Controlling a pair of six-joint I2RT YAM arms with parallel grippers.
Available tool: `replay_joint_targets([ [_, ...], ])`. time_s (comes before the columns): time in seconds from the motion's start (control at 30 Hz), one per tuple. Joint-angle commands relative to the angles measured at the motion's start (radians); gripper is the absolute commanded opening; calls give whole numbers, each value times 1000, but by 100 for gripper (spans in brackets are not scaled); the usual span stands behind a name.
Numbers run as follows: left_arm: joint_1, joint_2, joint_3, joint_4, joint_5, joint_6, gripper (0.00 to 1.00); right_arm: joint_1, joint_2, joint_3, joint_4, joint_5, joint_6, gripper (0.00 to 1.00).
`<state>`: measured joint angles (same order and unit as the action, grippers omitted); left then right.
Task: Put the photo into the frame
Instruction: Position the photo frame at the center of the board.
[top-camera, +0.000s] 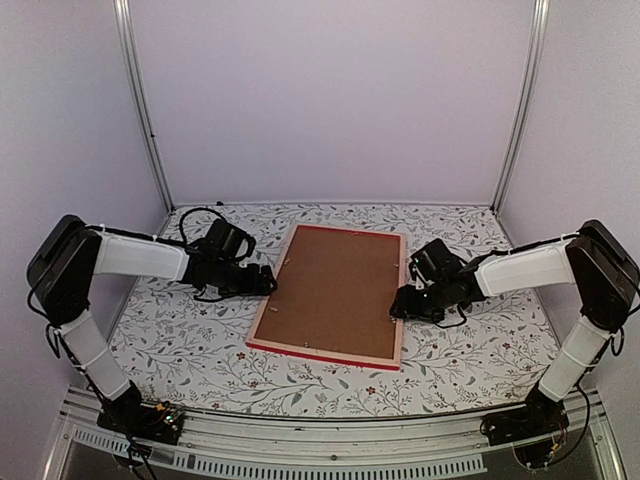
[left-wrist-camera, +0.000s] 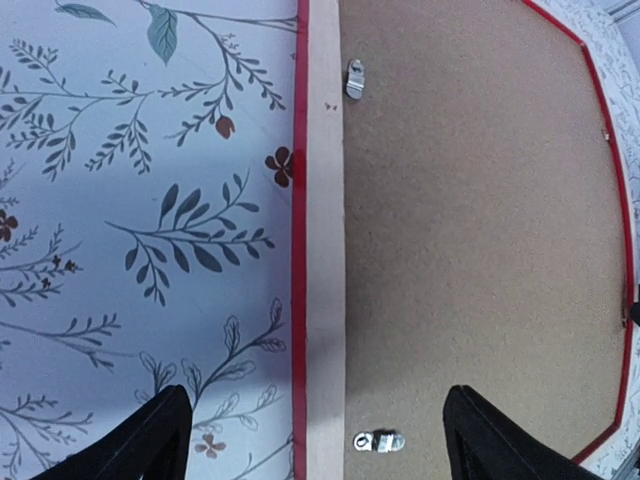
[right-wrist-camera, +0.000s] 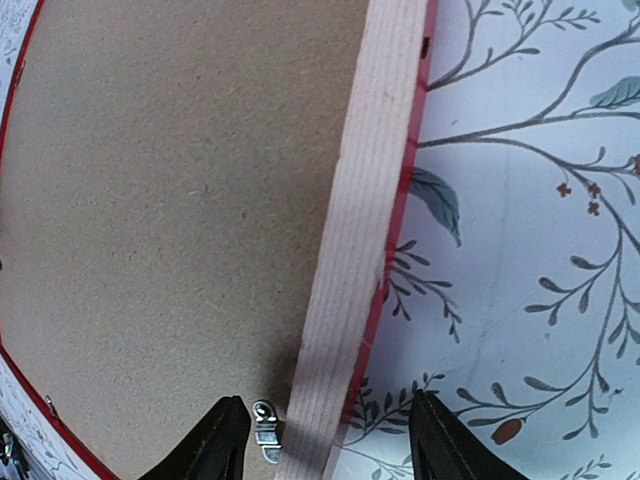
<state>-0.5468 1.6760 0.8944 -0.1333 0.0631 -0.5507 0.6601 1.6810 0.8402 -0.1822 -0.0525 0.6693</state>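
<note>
The frame (top-camera: 400, 300) lies face down in the middle of the table, pale wood back up, with a thin red edge showing. A plain brown backing board (top-camera: 335, 290) fills it. The photo is hidden. My left gripper (top-camera: 268, 280) is at the frame's left rail (left-wrist-camera: 325, 200). It is open and straddles the rail (left-wrist-camera: 315, 390), one finger over the tablecloth and one over the board (left-wrist-camera: 470, 220). My right gripper (top-camera: 398, 305) is open across the right rail (right-wrist-camera: 370, 170). There (right-wrist-camera: 328, 398) its inner finger (right-wrist-camera: 220, 440) is beside a metal tab (right-wrist-camera: 265, 428).
More small metal turn tabs (left-wrist-camera: 378, 440) (left-wrist-camera: 354, 78) sit on the board along the left rail. A floral tablecloth (top-camera: 470, 340) covers the table. White walls with metal posts (top-camera: 150, 120) close in the back and sides.
</note>
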Motion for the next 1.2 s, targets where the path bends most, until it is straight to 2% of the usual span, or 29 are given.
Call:
replay_joint_targets([
  [0.0, 1, 104, 78, 22, -60, 90, 86, -25, 45, 54, -113, 90, -20, 61],
  [0.13, 1, 159, 118, 24, -45, 113, 77, -60, 101, 123, -113, 103, -65, 61],
  [0.3, 1, 172, 101, 74, 18, 121, 64, -75, 177, 200, -114, 102, -113, 55],
  [0.47, 0, 181, 81, 93, 62, 117, 51, -74, 212, 225, -104, 65, -138, 39],
  [0.57, -1, 155, 28, 117, 99, 96, 42, -62, 202, 213, -101, 63, -148, 30],
  [0.8, -17, 42, -183, 219, 178, 24, 32, -13, 181, 171, -125, 62, -167, 23],
  [0.93, -45, -69, -294, 216, 164, -7, 33, 8, 139, 125, -134, 63, -173, 21],
  [1.07, -49, -155, -343, 181, 102, -27, 52, 36, 86, 80, -144, 47, -160, 21],
  [1.17, -49, -155, -296, 137, 39, 4, 63, 55, 53, 60, -145, 19, -140, 21],
])
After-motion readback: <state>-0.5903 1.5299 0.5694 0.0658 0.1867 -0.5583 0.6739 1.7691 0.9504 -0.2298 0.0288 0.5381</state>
